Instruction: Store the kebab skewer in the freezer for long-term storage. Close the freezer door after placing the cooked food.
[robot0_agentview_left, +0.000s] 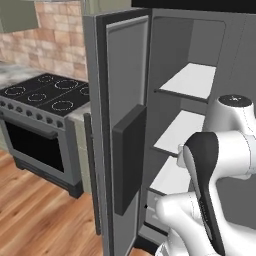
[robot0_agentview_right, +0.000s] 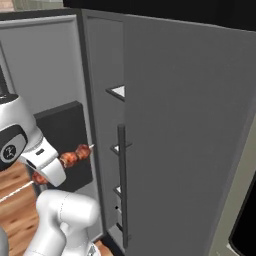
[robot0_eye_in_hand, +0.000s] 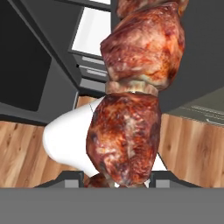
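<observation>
Reddish-brown meat on the kebab skewer (robot0_agentview_right: 76, 155) sits clamped in the jaws of the gripper (robot0_eye_in_hand: 114, 179), carried in mid-air at the centre left of the right base view, just outside the open freezer (robot0_agentview_left: 192, 100); in the hand view the chunks loom large in the middle of the frame, with the white shelves (robot0_agentview_left: 192, 80) beyond at the top; the step in hand looks like the carry toward the compartment, with the placing and the door closing not yet done. Next, by my judgement, the skewer needs to go forward past the door edge and down onto a bare shelf, kept level so the stick's tip clears the frame; then the jaws part and the arm backs out. The freezer door (robot0_agentview_left: 120, 125) stands swung wide at the centre of the left base view; a black stove (robot0_agentview_left: 42, 95) fills its left side; wooden floor (robot0_agentview_left: 35, 215) lies below.
</observation>
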